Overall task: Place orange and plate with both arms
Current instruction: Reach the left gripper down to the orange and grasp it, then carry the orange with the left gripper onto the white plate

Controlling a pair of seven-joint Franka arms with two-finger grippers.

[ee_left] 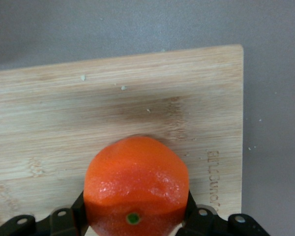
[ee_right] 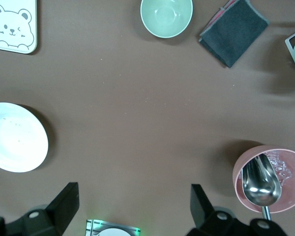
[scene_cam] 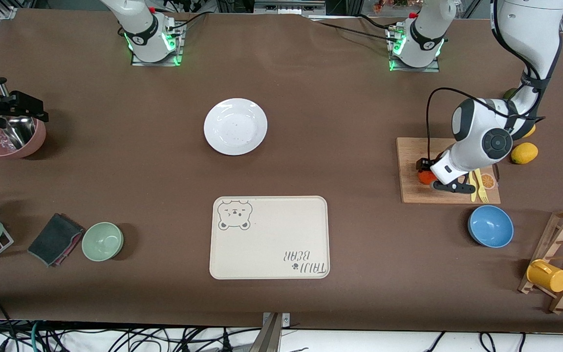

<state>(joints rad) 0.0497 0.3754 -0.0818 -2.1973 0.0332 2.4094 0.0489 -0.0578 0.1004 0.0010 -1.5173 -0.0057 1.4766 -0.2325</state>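
Observation:
The orange (scene_cam: 426, 177) is at the wooden cutting board (scene_cam: 408, 146) toward the left arm's end of the table. In the left wrist view the orange (ee_left: 136, 167) fills the space between the fingers. My left gripper (scene_cam: 429, 175) (ee_left: 135, 209) is shut on the orange, one black finger pressed against each side. I cannot tell if the orange is lifted off the board. The white plate (scene_cam: 235, 126) (ee_right: 14, 137) lies on the table farther from the front camera than the bear-print tray (scene_cam: 269, 237). My right gripper (scene_cam: 30, 110) (ee_right: 132, 201) is open and empty high over bare table.
Yellow fork and knife (scene_cam: 479, 183) lie on the board. Lemons (scene_cam: 524, 153) lie beside it. A blue bowl (scene_cam: 490, 226) sits nearer the front camera. A wooden rack with a yellow mug (scene_cam: 548, 275), a green bowl (scene_cam: 102, 241) and a grey cloth (scene_cam: 55, 238) stand near the front edge.

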